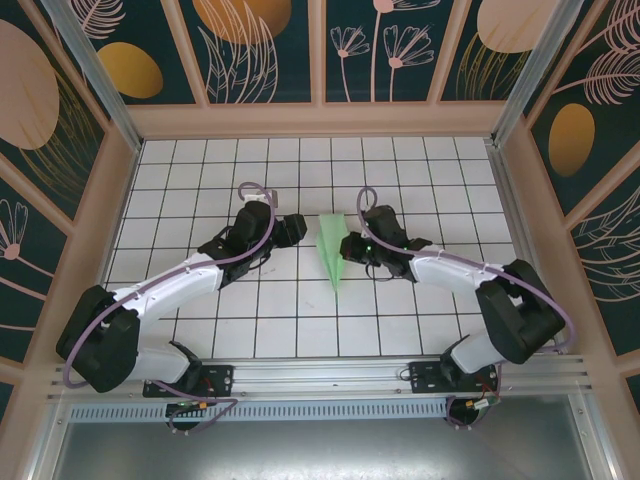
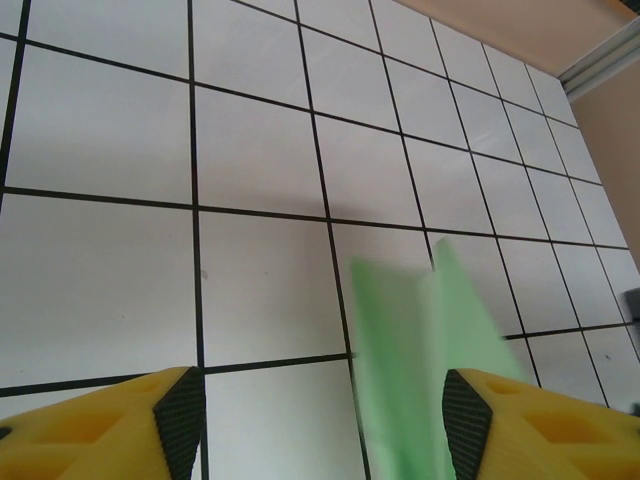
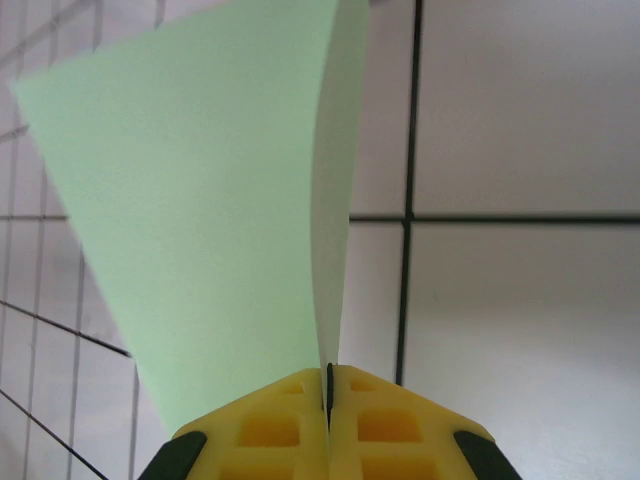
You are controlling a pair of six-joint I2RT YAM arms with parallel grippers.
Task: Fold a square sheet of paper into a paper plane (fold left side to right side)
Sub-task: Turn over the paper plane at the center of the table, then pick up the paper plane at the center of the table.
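Note:
The square sheet of paper stands folded into a slim, pointed, light green paper plane [image 1: 333, 252] at the middle of the tiled floor, its tip toward the arms. My right gripper [image 1: 354, 245] is at the plane's right side, shut on its raised edge. In the right wrist view the yellow jaws [image 3: 328, 388] are pressed together on the thin paper [image 3: 200, 220], which fans upward from them. My left gripper [image 1: 296, 231] is just left of the plane and open. In the left wrist view the blurred green paper [image 2: 420, 370] shows between the wide-apart fingers [image 2: 120, 425], close to the right one.
White tiles with black grid lines [image 1: 250, 330] cover the floor. Patterned walls with wooden frames [image 1: 320, 118] enclose it at the back and both sides. An aluminium rail [image 1: 320, 378] with the arm bases runs along the near edge.

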